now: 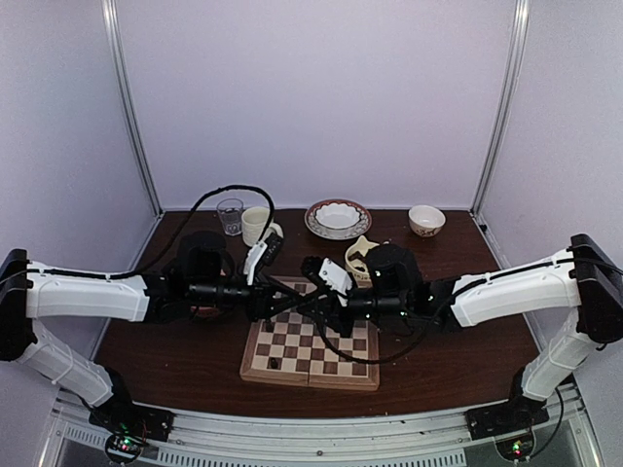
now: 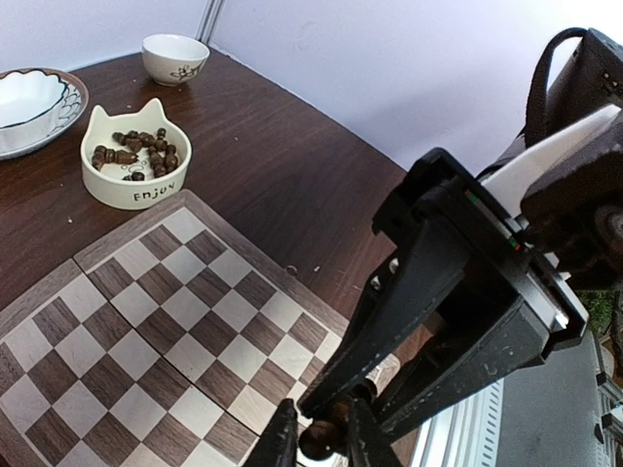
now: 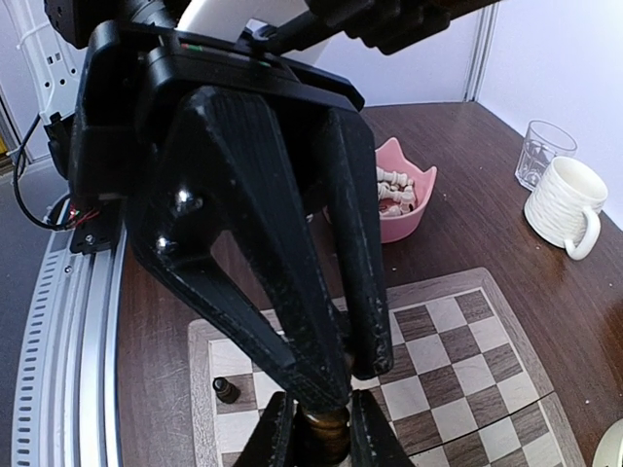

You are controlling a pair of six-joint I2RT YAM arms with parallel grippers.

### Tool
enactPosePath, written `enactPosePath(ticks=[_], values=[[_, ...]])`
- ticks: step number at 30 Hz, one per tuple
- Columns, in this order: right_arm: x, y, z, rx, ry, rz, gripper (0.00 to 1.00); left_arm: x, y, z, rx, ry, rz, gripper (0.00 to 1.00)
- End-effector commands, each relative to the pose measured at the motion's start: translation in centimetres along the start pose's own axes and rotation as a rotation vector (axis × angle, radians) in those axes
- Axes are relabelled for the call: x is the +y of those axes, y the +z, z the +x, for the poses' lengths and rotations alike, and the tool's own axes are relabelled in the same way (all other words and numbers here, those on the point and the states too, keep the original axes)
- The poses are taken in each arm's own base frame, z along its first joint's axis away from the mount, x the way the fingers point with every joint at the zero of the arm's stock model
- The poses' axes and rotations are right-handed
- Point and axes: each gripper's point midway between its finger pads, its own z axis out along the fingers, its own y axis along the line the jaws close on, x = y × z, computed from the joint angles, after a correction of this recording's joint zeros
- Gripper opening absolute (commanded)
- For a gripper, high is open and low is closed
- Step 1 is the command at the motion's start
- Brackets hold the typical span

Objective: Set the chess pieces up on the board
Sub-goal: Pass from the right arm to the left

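One word can be read: "Enjoy", hand-lettered in dark script on the front wall of the cream cat-eared bowl [image 2: 115, 191], seen from the left wrist. The small white bowl [image 2: 175, 60] beyond it carries a dark mark — too small to make out.

We log the left arm [image 1: 88, 295]: stretched rightward, low and level. The right arm [image 1: 511, 287]: stretched leftward likewise. The left gripper [image 2: 321, 446] and right gripper [image 3: 324, 443]: meeting tip to tip at centre, each with fingers closed narrowly on one dark chess piece [image 3: 326, 420].
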Motion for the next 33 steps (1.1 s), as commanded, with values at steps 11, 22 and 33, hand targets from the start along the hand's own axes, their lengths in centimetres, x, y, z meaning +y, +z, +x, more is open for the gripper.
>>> enactPosePath(ticks=[11,22,33], values=[[-0.4,0.2,-0.8,-0.012,-0.021,0.030,0.16,-1.0,0.2,-1.2,-0.016,0.022,0.037,0.00],[-0.4,0.2,-0.7,-0.010,-0.024,0.036,0.21,-0.3,-0.2,-1.3,-0.029,0.021,-0.009,0.01],[-1.0,0.0,-0.1,-0.002,-0.024,0.074,0.20,1.2,-1.6,-1.4,-0.038,0.047,-0.135,0.00]])
